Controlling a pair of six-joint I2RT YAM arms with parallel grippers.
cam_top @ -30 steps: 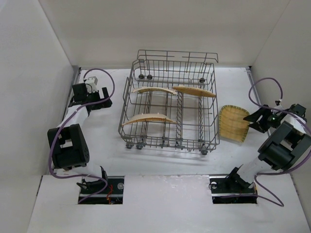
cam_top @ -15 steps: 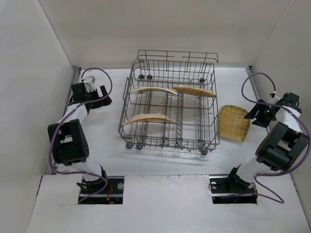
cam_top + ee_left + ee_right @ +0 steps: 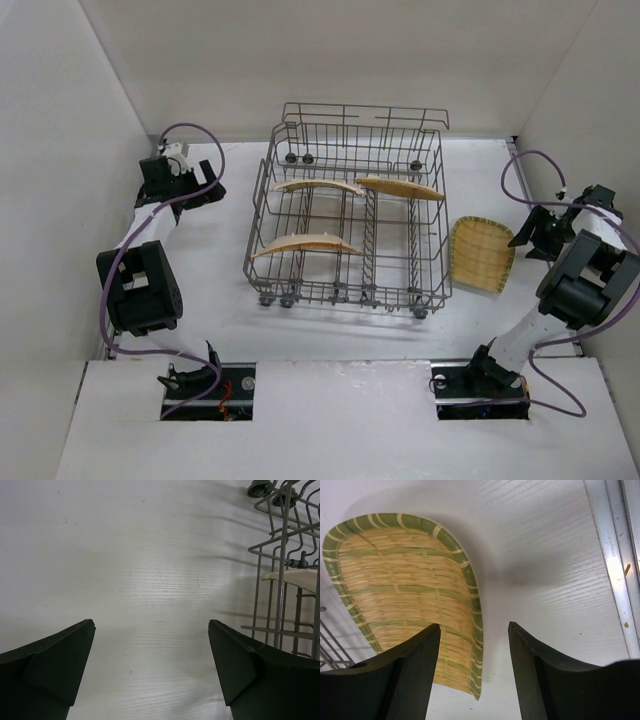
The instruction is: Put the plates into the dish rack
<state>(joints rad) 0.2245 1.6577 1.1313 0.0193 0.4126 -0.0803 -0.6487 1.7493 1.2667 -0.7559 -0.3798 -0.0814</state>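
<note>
Three plates (image 3: 305, 245) stand in the dish rack (image 3: 350, 225); the fourth plate (image 3: 481, 255) lies right of it. Right gripper (image 3: 474, 626), wide and empty, has realigned at that plate's edge; pickup pending.

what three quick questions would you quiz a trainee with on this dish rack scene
1. How many plates stand edge-on in the dish rack?
2. True or false: the right fingers are shut on the woven plate lying on the table.
3. Where does that woven plate lie? A) left of the rack B) right of the rack C) behind the rack
Key: 1. three; 2. false, they are open; 3. B
</note>
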